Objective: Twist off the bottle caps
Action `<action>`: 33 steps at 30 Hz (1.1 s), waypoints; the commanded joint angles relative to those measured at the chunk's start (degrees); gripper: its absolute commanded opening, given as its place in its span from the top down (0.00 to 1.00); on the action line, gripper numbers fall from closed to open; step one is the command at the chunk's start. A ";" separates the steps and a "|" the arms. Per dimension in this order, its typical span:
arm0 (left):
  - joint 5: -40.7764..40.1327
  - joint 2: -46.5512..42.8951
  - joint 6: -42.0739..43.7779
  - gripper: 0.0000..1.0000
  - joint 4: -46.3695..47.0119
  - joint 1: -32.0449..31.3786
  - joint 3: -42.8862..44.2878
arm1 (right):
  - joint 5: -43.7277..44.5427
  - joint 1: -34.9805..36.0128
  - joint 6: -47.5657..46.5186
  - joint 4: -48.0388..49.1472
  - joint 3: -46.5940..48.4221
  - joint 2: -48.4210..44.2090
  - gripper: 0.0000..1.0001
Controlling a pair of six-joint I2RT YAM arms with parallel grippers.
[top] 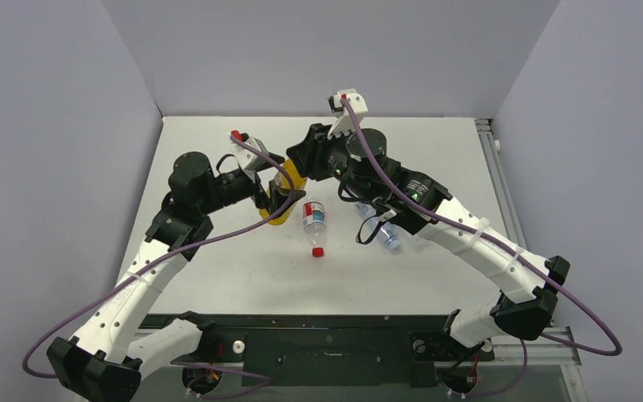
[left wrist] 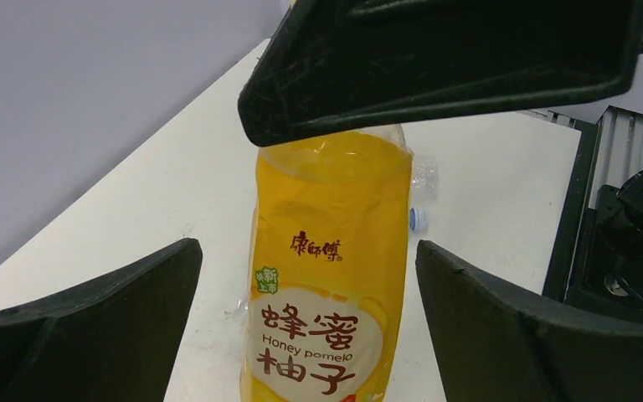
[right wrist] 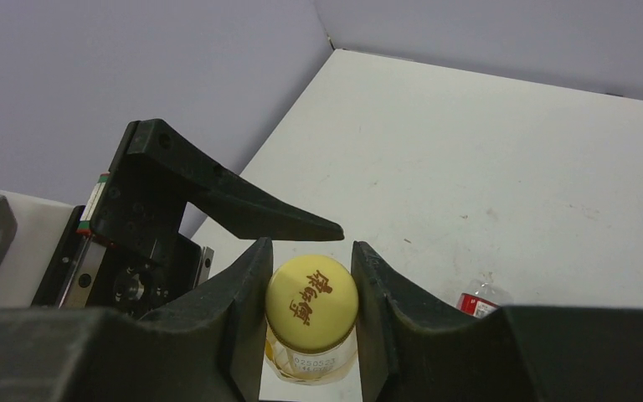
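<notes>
— Yellow cap point(right wrist: 311, 301)?
— On the neck of the honey pomelo juice bottle point(left wrist: 331, 276), clamped from both sides by the right hand point(right wrist: 311, 280). Not visibly off yet.
— And the left hand point(left wrist: 308, 251)?
— Spread wide, one finger on either side of the bottle's body, touching nothing. So no hold on the body to twist against, by the look of it. The base is held clear of the table point(top: 218, 268).
— Rest of the job?
— Likely all four to go. Red cap point(top: 318, 250) screwed on the red-labelled bottle point(top: 312, 219), lying flat mid-table. Clear bottle point(top: 390, 239) lying half under the right arm, cap not made out. Fourth too hidden to place.
— Anything in the way?
— Both forearms crowded over the juice bottle. Lying bottles near it, not touching.
</notes>
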 commanded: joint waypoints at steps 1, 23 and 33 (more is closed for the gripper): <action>1.01 -0.58 -2.05 0.03 1.00 -0.19 1.03 | 1.47 0.43 -0.77 0.44 1.37 -0.60 1.00; -8.12 0.26 -7.55 0.18 11.52 -1.70 -7.09 | 1.52 1.88 -2.36 0.16 -0.42 -3.27 1.00; -9.96 2.24 -7.44 0.46 10.68 -2.03 -4.72 | 2.08 2.46 -1.14 -2.73 5.93 0.50 1.00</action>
